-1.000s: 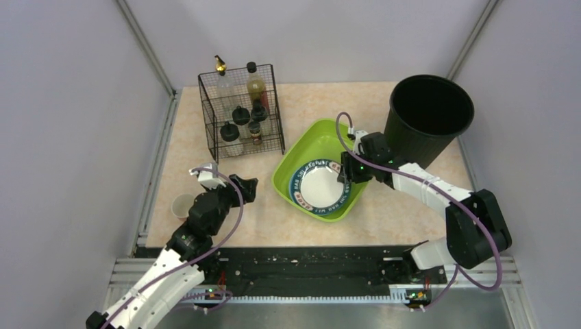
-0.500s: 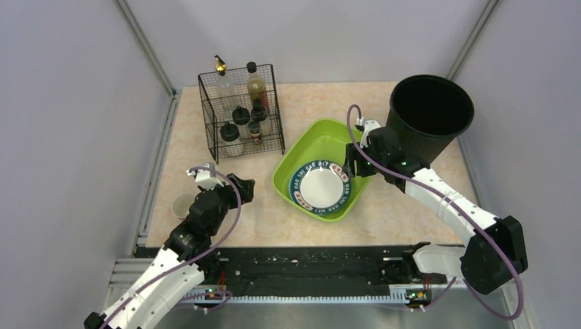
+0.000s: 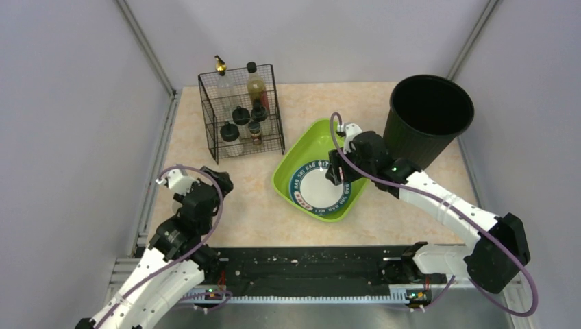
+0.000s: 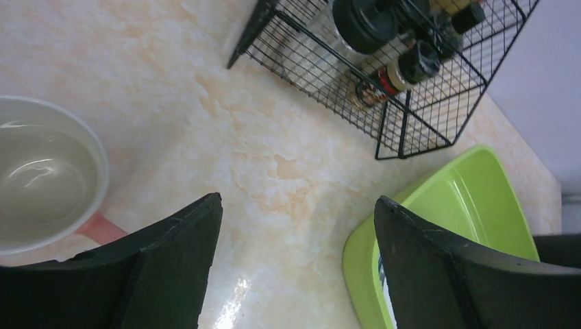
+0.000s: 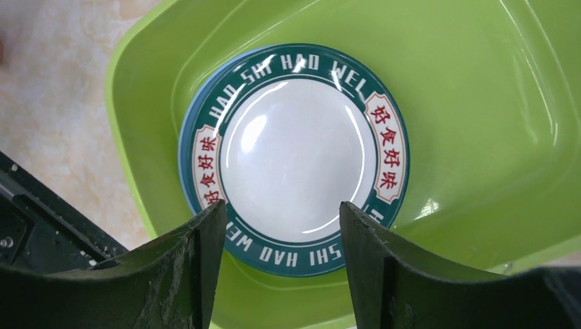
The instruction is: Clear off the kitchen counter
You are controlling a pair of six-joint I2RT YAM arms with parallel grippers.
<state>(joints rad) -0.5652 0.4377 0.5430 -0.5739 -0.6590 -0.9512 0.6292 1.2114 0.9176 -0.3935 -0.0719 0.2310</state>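
- On the counter (image 3: 260, 212), toward its middle, sits a green tub (image 3: 308, 140) with a plate (image 3: 316, 188) lying flat inside it.
- The plate has a white centre and a dark green band with lettering.
- At the far left of the counter stands a wire rack (image 3: 241, 113) holding several bottles (image 3: 257, 88), upright.
- A black bin (image 3: 428, 116) stands at the far right corner, just beside the tub.
- The right gripper (image 5: 281, 212) hangs over the plate, its fingers spread with nothing between them; the wrist view shows the plate's near rim below the gap.
- The left gripper (image 4: 298, 202) is over the near-left part of the counter, jaws wide apart and empty, with bare counter and the tub's edge showing between them.
- A pale cup (image 4: 41, 178) stands upright on the counter just beside the left finger (image 4: 171, 260); whether the two touch is hard to tell, since the finger covers the cup's near edge.
- From above the left arm hides the cup.
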